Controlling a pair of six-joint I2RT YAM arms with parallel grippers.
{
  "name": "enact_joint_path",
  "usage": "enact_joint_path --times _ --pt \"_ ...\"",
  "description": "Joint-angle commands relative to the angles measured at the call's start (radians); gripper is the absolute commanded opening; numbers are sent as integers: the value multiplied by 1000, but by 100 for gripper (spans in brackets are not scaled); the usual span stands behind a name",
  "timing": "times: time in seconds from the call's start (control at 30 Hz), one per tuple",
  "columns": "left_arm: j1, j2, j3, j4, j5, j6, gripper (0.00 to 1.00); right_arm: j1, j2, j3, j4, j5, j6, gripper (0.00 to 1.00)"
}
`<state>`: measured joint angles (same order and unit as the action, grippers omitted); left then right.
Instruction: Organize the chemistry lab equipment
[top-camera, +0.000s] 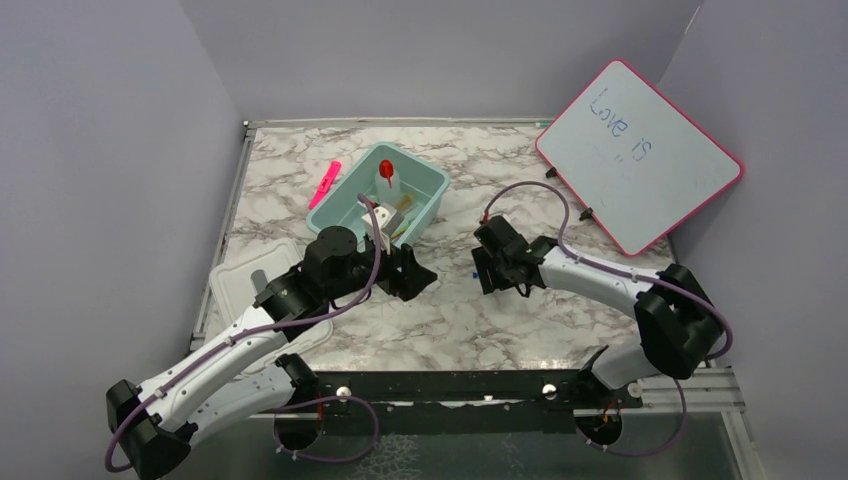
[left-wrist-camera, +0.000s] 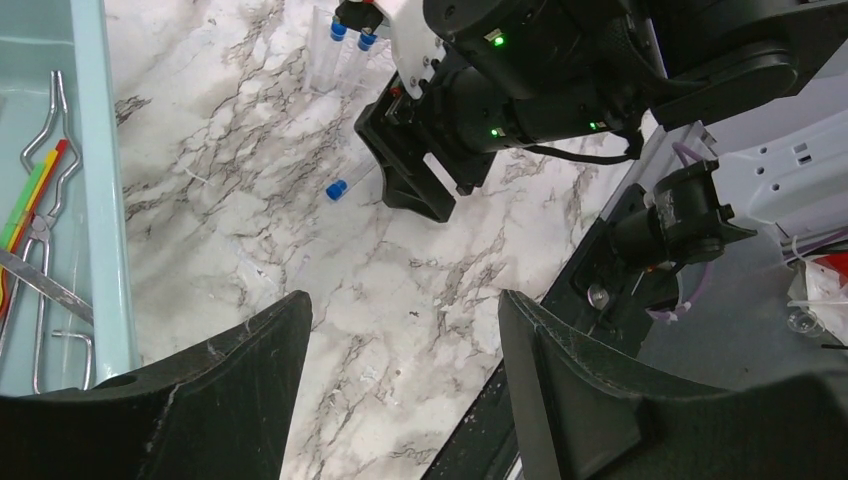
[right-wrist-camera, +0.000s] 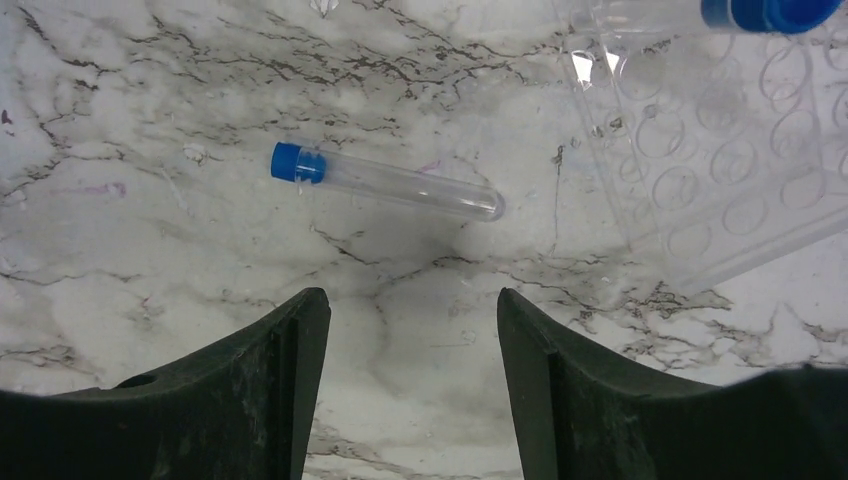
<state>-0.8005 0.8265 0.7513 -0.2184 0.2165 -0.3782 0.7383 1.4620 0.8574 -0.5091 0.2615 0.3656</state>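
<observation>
One blue-capped tube (right-wrist-camera: 385, 183) is lying on the marble table (right-wrist-camera: 150, 250) just ahead of the right gripper (right-wrist-camera: 413, 335), gaping empty; the left gripper (left-wrist-camera: 405, 335) is likewise hanging open.

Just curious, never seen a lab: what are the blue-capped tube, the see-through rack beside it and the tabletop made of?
The blue-capped tube looks like clear glass or hard plastic, glossy with glints; its cap, opaque plastic. The rack seems clear moulded plastic, with round wells. The tabletop looks like grey-veined white marble, perhaps only a printed surface.
</observation>
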Motion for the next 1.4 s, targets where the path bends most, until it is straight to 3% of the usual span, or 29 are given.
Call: enact_joint_path --times 0.0,0.6,0.77,1.0,1.23,1.37 --pt "0 -3 1 5 0 -3 72 1 45 39 64 46 -72 67" --pt "0 2 26 -48 -47 21 73 -2 273 167 193 27 -204 62" --pt "0 0 31 -57 -53 23 73 -9 318 177 165 -16 -198 49" --pt "0 -1 36 -60 -49 21 73 -16 292 170 120 -22 -140 22" --pt "0 -2 29 -52 -37 -12 73 -24 218 152 122 23 -54 10" --pt "0 6 10 -17 -16 -65 73 -23 144 127 148 27 24 9"
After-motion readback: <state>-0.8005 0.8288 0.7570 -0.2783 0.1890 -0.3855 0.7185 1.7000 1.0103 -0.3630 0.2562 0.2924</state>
